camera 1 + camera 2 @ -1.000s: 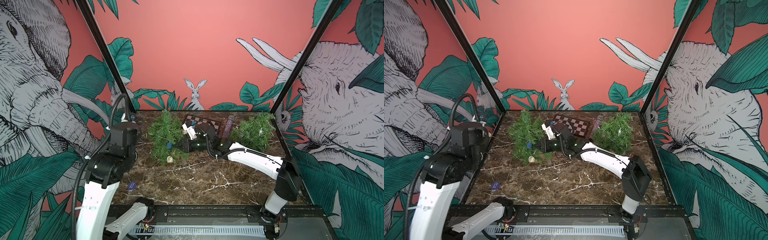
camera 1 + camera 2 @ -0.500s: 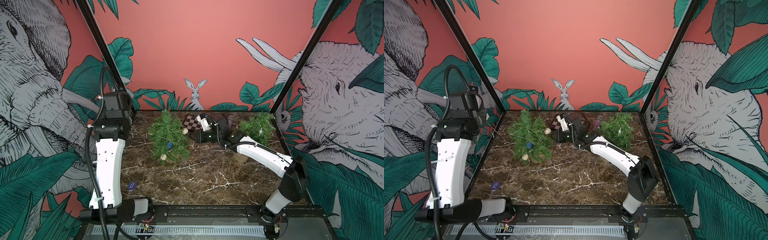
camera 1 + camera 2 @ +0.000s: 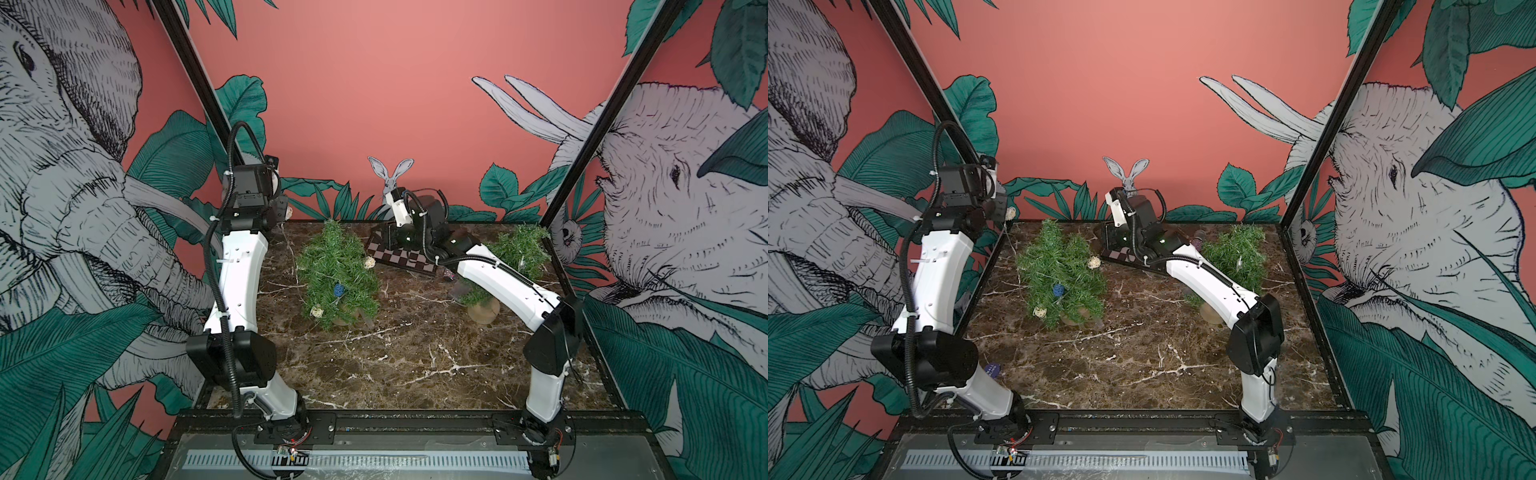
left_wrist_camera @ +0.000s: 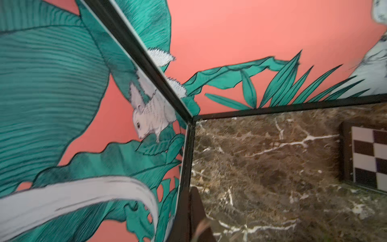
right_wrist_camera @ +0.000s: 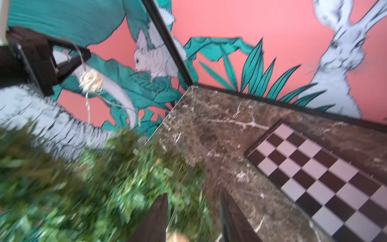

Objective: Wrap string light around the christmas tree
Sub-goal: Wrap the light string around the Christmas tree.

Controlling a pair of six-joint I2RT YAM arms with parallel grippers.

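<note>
The christmas tree stands left of centre on the marble. The string light, a thin wire with woven balls, hangs on it: a cream ball, a blue ball and another cream ball. My left gripper is raised at the back left corner, shut on the wire, with a cream ball dangling just below it. My right gripper is open beside the tree's back side. Between its fingers the wire and a ball pass loosely.
A chessboard lies at the back under my right wrist. A second small tree on a wooden base stands at the right. A purple disc lies front left. Black frame posts border the table.
My left arm has moved from the front left to the back left corner, drawing the wire along. My right gripper has drawn back from the tree and opened wider.
</note>
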